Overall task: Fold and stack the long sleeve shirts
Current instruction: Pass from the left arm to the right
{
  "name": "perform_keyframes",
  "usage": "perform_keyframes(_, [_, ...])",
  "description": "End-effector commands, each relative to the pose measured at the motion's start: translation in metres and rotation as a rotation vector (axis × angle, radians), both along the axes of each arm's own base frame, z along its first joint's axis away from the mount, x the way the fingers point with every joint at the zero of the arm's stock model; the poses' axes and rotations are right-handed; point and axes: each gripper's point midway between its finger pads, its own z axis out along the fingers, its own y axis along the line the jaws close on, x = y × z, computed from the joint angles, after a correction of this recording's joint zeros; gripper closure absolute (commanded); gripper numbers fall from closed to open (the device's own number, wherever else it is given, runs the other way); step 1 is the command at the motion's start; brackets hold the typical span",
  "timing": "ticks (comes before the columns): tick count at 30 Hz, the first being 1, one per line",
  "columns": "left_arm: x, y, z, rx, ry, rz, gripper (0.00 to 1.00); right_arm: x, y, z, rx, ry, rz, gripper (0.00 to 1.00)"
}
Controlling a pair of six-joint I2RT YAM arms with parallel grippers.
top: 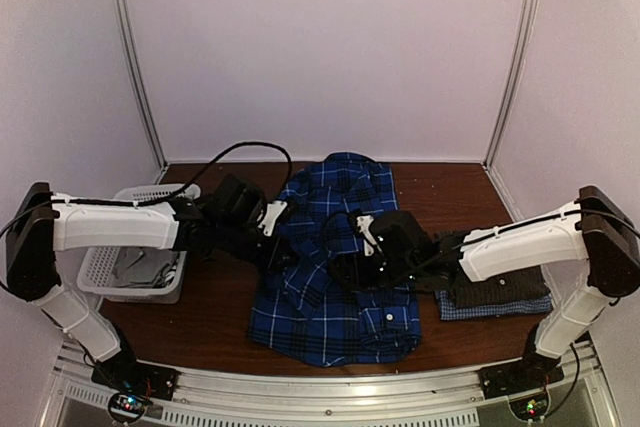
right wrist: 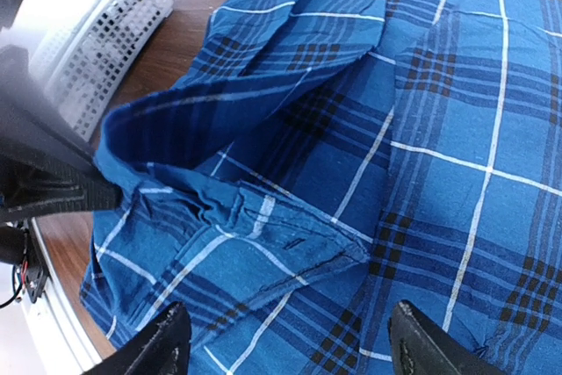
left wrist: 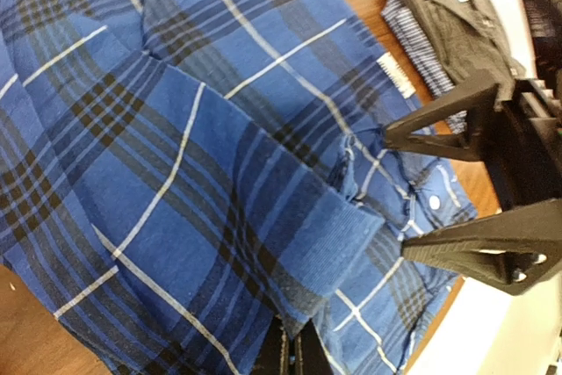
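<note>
At the left end of the counter [top: 215, 312] a white mesh basket [top: 150, 192] is sitting. The left arm [top: 110, 225] is reaching rightward beside it. The left fingers [left wrist: 312, 356] are pinching tight on a raised fold of the blue plaid shirt [top: 335, 297], near the shirt's left side, and are holding that fold a little above the cloth around it. The shirt itself is lying rumpled across the middle of the counter, running from the back toward the near edge. Over its middle the right fingers [right wrist: 167, 340] are standing wide apart, gripping nothing, with a buttoned band of the plaid cloth lying below the gap between them. The right arm [top: 520, 242] is stretching in from the right. At the right end, the folded dark grey checked shirt [top: 500, 287] is lying on top of the pale blue fine-checked shirt [top: 470, 311], just beside the plaid shirt's right edge.
</note>
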Motion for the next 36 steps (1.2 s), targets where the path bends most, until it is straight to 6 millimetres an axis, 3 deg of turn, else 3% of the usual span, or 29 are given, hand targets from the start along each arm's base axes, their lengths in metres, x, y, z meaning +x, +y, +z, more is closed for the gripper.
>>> perform_keyframes(1, [0.005,-0.008,0.040,-0.118,-0.086,-0.074,1.00,-0.003,0.002,0.024,0.090,-0.030,0.036,0.19])
perform_keyframes(7, [0.010,-0.002,0.060,-0.214,-0.083,-0.085,1.00,-0.018,0.010,0.032,0.257,0.009,0.085,0.10])
perform_keyframes(14, [0.017,0.006,0.075,-0.301,-0.068,-0.084,1.00,-0.030,0.032,0.039,0.451,0.087,0.141,0.06])
perform_keyframes(18, [0.019,0.005,0.082,-0.334,-0.072,-0.086,1.00,-0.028,0.046,0.050,0.557,0.116,0.154,0.05])
perform_keyframes(28, [0.024,0.000,0.098,-0.407,-0.075,-0.096,1.00,-0.015,0.061,0.042,0.649,0.134,0.115,0.00])
perform_keyframes(36, [0.027,0.002,0.098,-0.417,-0.059,-0.096,1.00,-0.009,0.072,0.063,0.843,0.122,0.140,0.00])
